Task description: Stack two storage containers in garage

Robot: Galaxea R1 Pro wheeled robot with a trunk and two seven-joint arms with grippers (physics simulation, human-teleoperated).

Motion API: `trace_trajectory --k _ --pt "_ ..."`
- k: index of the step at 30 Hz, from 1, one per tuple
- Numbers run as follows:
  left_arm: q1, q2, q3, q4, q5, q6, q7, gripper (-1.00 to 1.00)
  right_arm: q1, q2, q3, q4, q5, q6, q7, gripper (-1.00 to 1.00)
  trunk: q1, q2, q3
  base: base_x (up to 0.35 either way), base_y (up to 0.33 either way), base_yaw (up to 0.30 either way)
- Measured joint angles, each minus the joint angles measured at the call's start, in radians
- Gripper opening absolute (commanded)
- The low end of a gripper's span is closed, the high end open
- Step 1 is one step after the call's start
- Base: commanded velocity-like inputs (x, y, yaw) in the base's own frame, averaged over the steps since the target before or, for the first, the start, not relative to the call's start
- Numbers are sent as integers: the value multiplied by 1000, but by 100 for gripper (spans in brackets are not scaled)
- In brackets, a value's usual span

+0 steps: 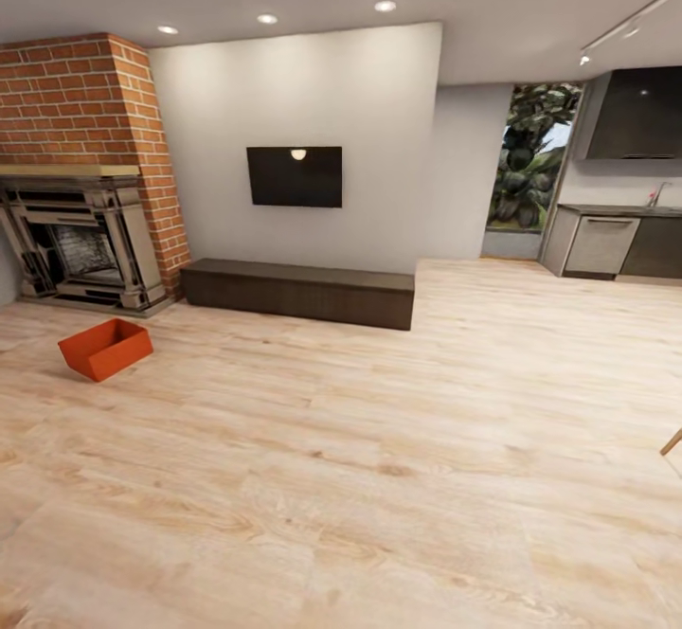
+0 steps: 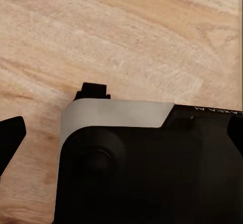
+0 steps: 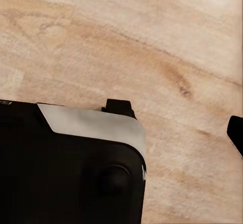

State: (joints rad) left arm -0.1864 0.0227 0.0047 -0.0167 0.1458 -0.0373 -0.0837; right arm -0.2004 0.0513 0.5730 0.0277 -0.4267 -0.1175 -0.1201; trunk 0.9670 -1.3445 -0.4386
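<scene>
One orange-red storage container (image 1: 105, 348) sits on the light wood planks of the living room, at the left of the head view, just in front of the brick fireplace (image 1: 83, 184). It is open-topped, empty and turned at an angle. My left gripper (image 2: 121, 140) hangs over the robot's own dark base with its black fingertips (image 2: 11, 140) spread to the picture's edges: open and empty. One fingertip (image 3: 236, 133) of my right gripper (image 3: 121, 133) shows far out at the edge, also open and empty. Both are far from the container. The garage is out of view.
A long dark low cabinet (image 1: 299, 291) stands against the wall under the TV (image 1: 295, 176). A kitchen counter with a dishwasher (image 1: 601, 244) lies at the far right beside a window. A wooden leg tip (image 1: 673, 440) pokes in at the right edge. Wide wood floor (image 1: 379, 477) lies ahead.
</scene>
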Motion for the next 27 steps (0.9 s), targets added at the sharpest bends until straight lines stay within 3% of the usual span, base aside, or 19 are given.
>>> trace_trajectory --k 27 --pt "0 0 0 0 0 0 1 100 0 1 0 0 0 0 0 100 0 0 0 318 0 0"
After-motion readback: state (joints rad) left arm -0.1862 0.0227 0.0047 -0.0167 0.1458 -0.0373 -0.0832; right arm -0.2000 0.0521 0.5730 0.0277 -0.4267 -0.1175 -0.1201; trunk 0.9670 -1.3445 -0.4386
